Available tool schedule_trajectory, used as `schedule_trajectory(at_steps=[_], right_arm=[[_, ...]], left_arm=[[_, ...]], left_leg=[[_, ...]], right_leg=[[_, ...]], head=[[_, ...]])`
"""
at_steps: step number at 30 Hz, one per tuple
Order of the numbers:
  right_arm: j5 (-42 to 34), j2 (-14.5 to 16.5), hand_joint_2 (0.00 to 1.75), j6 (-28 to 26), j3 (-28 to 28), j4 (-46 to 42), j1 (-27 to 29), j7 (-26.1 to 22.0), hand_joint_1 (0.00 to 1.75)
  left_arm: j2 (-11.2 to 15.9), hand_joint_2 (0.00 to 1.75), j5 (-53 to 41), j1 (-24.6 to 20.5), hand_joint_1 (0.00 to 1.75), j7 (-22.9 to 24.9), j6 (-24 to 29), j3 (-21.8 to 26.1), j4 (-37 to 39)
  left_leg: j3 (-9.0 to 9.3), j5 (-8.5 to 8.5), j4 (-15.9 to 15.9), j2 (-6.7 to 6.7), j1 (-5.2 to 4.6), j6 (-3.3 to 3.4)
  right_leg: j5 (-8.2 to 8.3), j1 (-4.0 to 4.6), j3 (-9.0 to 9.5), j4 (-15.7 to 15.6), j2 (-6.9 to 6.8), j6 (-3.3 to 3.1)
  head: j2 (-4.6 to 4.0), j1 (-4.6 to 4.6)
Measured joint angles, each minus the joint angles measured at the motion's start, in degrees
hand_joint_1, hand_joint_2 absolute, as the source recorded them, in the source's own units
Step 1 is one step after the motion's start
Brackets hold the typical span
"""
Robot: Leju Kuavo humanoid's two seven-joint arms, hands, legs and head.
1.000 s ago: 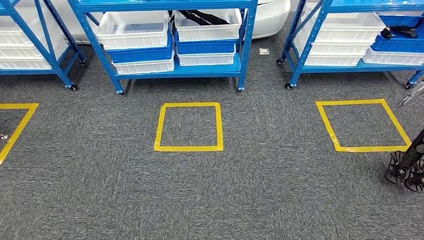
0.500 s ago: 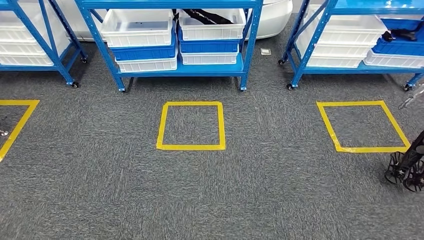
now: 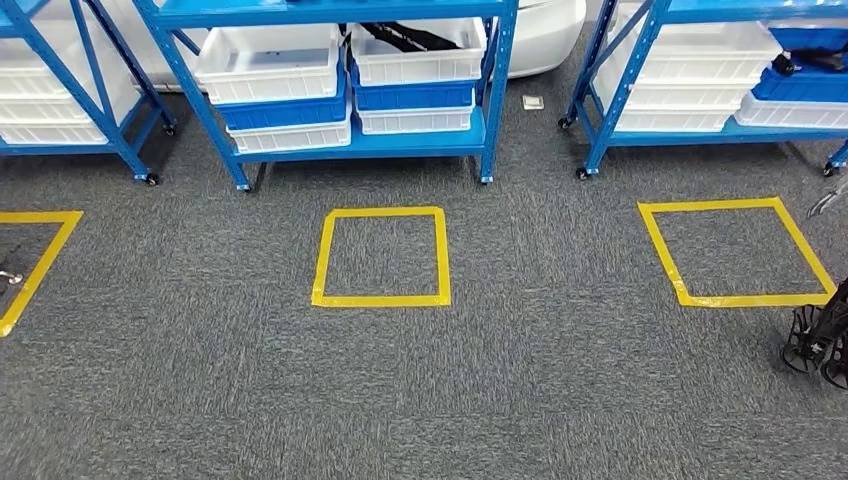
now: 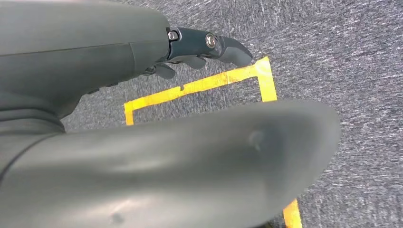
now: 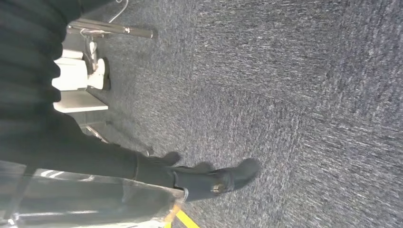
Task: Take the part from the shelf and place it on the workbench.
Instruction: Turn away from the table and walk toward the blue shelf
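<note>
- Left hand [image 4: 157, 142] and right hand [image 5: 190, 178] hanging over carpet [image 3: 500, 380], fingers apart, carrying nothing.
- Dark part [image 3: 410, 36] lying in white bin [image 3: 418, 52] at 12 o'clock; advancing squarely onto yellow square [image 3: 381, 256], I judge.

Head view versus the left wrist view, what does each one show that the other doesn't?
Head view alone: blue shelves holding white bins and blue bins, with a full yellow tape square on the floor in front. Left wrist view alone: the left hand up close, its dark fingers holding nothing. Both share the grey carpet and yellow floor tape.
</note>
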Motion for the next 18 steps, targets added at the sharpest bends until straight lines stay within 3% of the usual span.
schedule_trajectory(at_steps=[1,3,4,6,8,9,10,12,13,14,16,17,18], right_arm=[[0.09,0.05,1.75,0.02,-0.02,0.0,0.06,-0.02,0.0],[0.25,0.11,1.75,0.03,-0.04,0.0,0.02,-0.05,0.0],[0.3,0.11,1.75,0.03,-0.04,0.0,-0.03,-0.07,0.0],[0.34,0.1,1.75,0.03,-0.05,0.01,0.01,-0.08,0.0],[0.4,0.07,1.75,0.03,-0.07,0.01,0.21,-0.08,0.0],[0.43,0.05,1.75,0.04,-0.08,0.01,0.31,-0.09,0.0],[0.46,0.07,1.75,0.06,-0.08,0.01,0.4,-0.1,0.0],[0.54,0.41,1.75,0.22,-0.09,0.12,0.29,-0.14,0.0],[0.58,0.52,1.75,0.31,-0.1,0.15,0.16,-0.15,0.0],[0.61,0.59,1.75,0.38,-0.11,0.18,0.01,-0.18,0.0],[0.64,0.35,1.75,0.4,-0.11,0.1,-0.3,-0.23,0.0],[0.66,0.3,1.75,0.4,-0.11,0.08,-0.46,-0.27,0.0],[0.67,0.26,1.75,0.4,-0.11,0.07,-0.66,-0.29,0.0]], left_arm=[[0.01,0.0,0.0,-0.02,0.0,-0.07,0.12,0.05,-0.01],[0.0,0.0,0.03,-0.02,0.0,-0.21,0.33,0.14,-0.02],[-0.03,0.0,0.06,0.04,0.0,-0.27,0.42,0.2,-0.01],[-0.03,0.0,0.12,0.23,0.0,-0.31,0.51,0.36,0.01],[-0.04,0.0,0.16,0.46,0.0,-0.33,0.57,0.61,0.01],[-0.04,0.0,0.18,0.61,0.0,-0.34,0.6,0.76,0.01],[-0.01,0.0,0.2,0.78,0.0,-0.35,0.63,0.93,0.03],[0.2,0.0,0.23,1.13,0.0,-0.35,0.72,1.25,0.09],[0.3,0.0,0.25,1.21,0.0,-0.35,0.77,1.36,0.1],[0.37,0.0,0.27,1.14,0.0,-0.36,0.81,1.43,0.08],[0.31,0.0,0.31,0.62,0.0,-0.4,0.86,1.47,0.01],[0.27,0.0,0.33,0.37,0.0,-0.43,0.86,1.47,-0.02],[0.22,0.0,0.33,0.2,0.0,-0.44,0.85,1.48,-0.03]], left_leg=[[-0.86,0.01,2.0,-0.01,0.26,-0.33],[-5.03,-0.33,8.47,-0.01,0.64,-1.0],[-7.65,-1.03,11.99,-0.02,0.75,-1.29],[-11.52,-3.45,15.96,-0.02,0.86,-1.6],[-13.74,-5.96,15.54,-0.02,0.87,-1.48],[-14.43,-6.1,13.71,-0.03,0.81,-1.13],[-14.65,-4.05,10.69,-0.1,0.63,-0.45],[-14.12,5.42,4.03,-0.63,-0.21,1.26],[-13.57,9.25,1.89,-0.88,-0.67,1.76],[-12.88,11.21,0.67,-1.08,-1.01,1.97],[-10.47,10.03,-0.03,-1.32,-1.16,2.09],[-9.23,9.42,-0.39,-1.36,-1.07,2.4],[-8.0,8.76,-0.59,-1.4,-0.97,2.76]], right_leg=[[-0.26,-0.02,0.82,-0.06,0.08,-0.52],[-1.0,0.12,2.27,-0.23,0.22,-1.32],[-1.48,0.2,2.84,-0.33,0.31,-1.57],[-2.39,0.3,3.94,-0.52,0.58,-1.67],[-3.61,0.47,5.67,-0.83,0.92,-1.64],[-4.44,0.65,6.86,-1.09,1.1,-1.63],[-5.33,0.78,8.09,-1.48,1.25,-1.65],[-7.06,1.09,10.45,-2.5,1.63,-1.56],[-7.72,1.17,11.73,-3.38,1.83,-1.46],[-7.88,1.31,13.09,-3.94,2.01,-1.09],[-6.7,1.63,14.2,-2.7,2.0,0.2],[-5.66,1.74,13.17,0.27,1.78,0.84],[-5.07,1.83,10.72,4.55,1.49,1.08]], head=[[0.0,-0.06],[0.0,-0.09],[0.0,-0.14],[0.0,-0.14],[0.0,-0.17],[0.0,-0.19],[0.0,-0.2],[0.0,-0.05],[0.0,-0.02],[0.0,0.02],[0.0,-0.05],[-0.02,-0.1],[-0.03,-0.08]])
